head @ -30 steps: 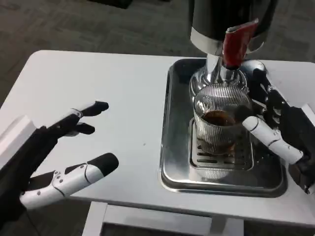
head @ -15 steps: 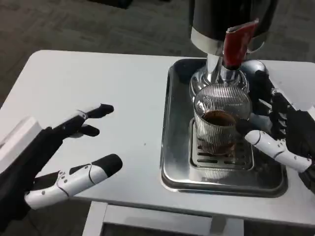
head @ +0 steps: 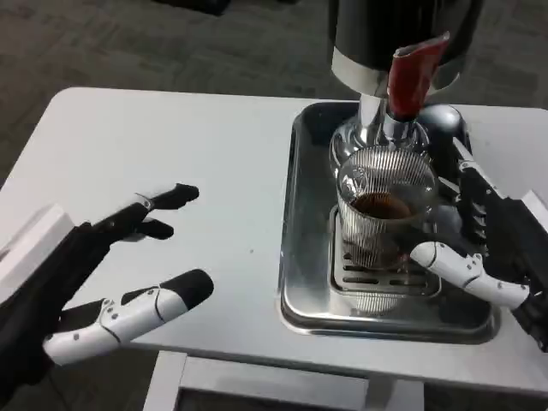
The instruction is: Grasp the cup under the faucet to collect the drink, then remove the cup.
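A ribbed clear glass cup (head: 384, 210) holding dark drink stands on the slotted drip grate (head: 360, 272) under the silver faucet (head: 387, 128) with its red lever (head: 411, 75). My right hand (head: 488, 235) is just right of the cup with its fingers spread. Its white thumb (head: 449, 265) reaches low toward the cup's base, and its dark fingers (head: 469, 184) stand apart behind the cup's right side. It holds nothing. My left hand (head: 111, 274) hovers open over the left of the table, far from the cup.
The grate sits in a steel tray (head: 300, 257) on the white table (head: 171, 145). The dark dispenser body (head: 394, 30) rises above the cup. The table's front edge runs close under the tray and my left hand.
My right thumb has come off the cup's side and dropped toward the grate, and the hand has drawn slightly toward the table's front edge. The left hand has shifted little. The cup stays put.
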{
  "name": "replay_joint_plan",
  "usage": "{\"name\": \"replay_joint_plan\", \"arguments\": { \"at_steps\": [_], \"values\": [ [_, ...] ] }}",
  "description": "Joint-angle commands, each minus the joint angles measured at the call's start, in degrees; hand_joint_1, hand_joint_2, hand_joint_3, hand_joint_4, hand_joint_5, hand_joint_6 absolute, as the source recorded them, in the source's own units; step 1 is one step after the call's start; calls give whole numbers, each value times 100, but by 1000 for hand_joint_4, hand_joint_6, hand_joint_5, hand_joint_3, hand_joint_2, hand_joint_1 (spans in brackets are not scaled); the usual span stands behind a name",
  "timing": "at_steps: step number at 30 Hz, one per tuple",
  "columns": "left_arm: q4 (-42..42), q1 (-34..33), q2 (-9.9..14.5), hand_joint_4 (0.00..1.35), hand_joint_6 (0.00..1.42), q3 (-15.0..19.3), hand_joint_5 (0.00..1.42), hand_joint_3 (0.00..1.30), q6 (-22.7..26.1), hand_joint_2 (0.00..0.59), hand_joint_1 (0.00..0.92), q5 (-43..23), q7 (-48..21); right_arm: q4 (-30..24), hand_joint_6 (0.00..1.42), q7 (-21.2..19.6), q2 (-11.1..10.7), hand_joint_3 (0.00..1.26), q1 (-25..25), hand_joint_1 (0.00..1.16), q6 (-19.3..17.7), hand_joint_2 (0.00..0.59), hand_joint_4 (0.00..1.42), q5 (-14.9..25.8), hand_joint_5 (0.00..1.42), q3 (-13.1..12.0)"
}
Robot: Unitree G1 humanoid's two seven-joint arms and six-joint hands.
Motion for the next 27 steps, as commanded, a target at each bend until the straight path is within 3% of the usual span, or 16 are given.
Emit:
{"name": "replay_joint_plan", "arguments": {
  "at_steps": [1,13,27],
  "values": [
    [-15,133,60,163,242,45,277,204,57,96,114,-57,-43,-168,247,-73,64,0,49,562,-51,204,0,-166,88,136],
    [-158,272,64,165,242,127,284,204,95,97,114,-81,-52,-221,200,-456,292,0,6,611,138,212,0,-715,36,437],
    [-278,433,64,174,242,233,292,205,189,97,114,-133,-75,-219,178,-675,521,0,-5,609,381,220,0,-946,11,533]
  ]
}}
